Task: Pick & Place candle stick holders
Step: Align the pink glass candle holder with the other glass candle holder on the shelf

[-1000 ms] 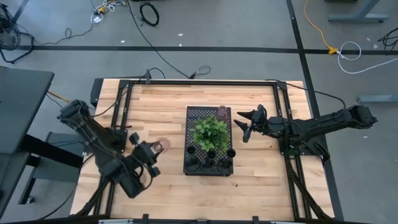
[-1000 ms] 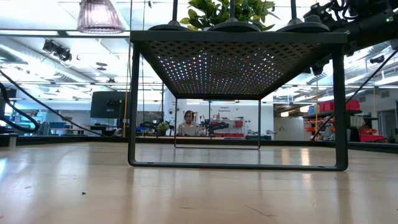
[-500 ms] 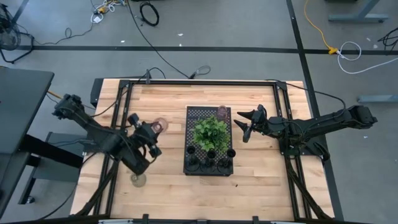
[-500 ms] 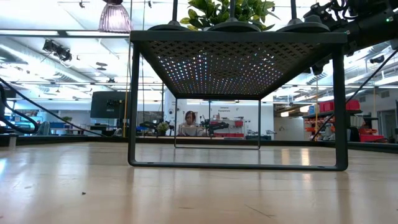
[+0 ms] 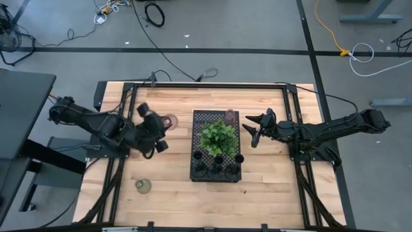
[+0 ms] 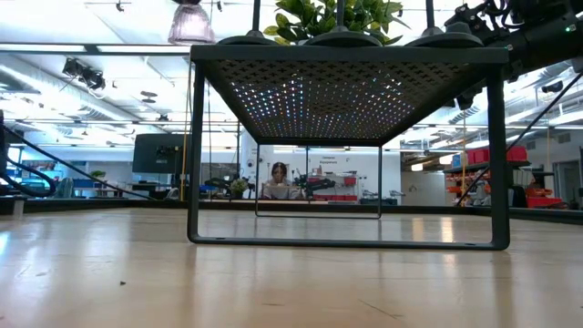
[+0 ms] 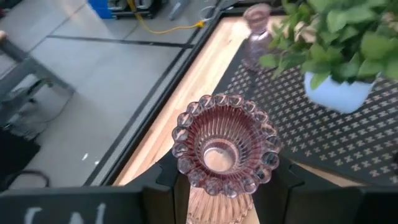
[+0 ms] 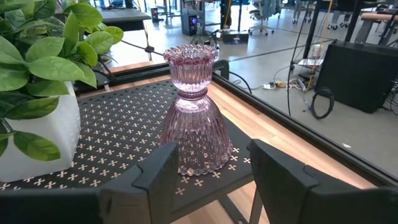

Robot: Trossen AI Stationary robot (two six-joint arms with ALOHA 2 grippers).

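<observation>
My left gripper (image 5: 161, 129) is shut on a pink ribbed glass candle stick holder (image 5: 169, 120), held in the air left of the black perforated tray (image 5: 199, 122); the low view shows the holder (image 6: 191, 20) high above the table. My right gripper (image 5: 250, 132) is open at the tray's right side, its fingers standing just short of a second pink holder (image 8: 194, 112) that rests on its flared base on the tray's far end. Several black holders (image 5: 215, 169) stand along the tray's near end. An olive-green holder (image 5: 143, 186) stands on the table at the near left. My left gripper pinches the pink holder between its two fingers (image 7: 163, 186), on the ribbed body (image 7: 217, 208) below the scalloped rim. The fingers come slanting down from the table's left. The holder is upright with its open mouth up, lifted clear of the table.
A green leafy plant (image 5: 219, 136) in a white pot stands in the tray's middle. The tray stands on thin legs (image 6: 193, 164) above the wooden table. Black frame rails (image 5: 129, 103) run along the table's edges.
My left gripper has carried the pink holder toward the table's far edge and a little toward the tray, keeping it upright and lifted. The arm has cleared the olive-green holder at the near left, which now shows.
</observation>
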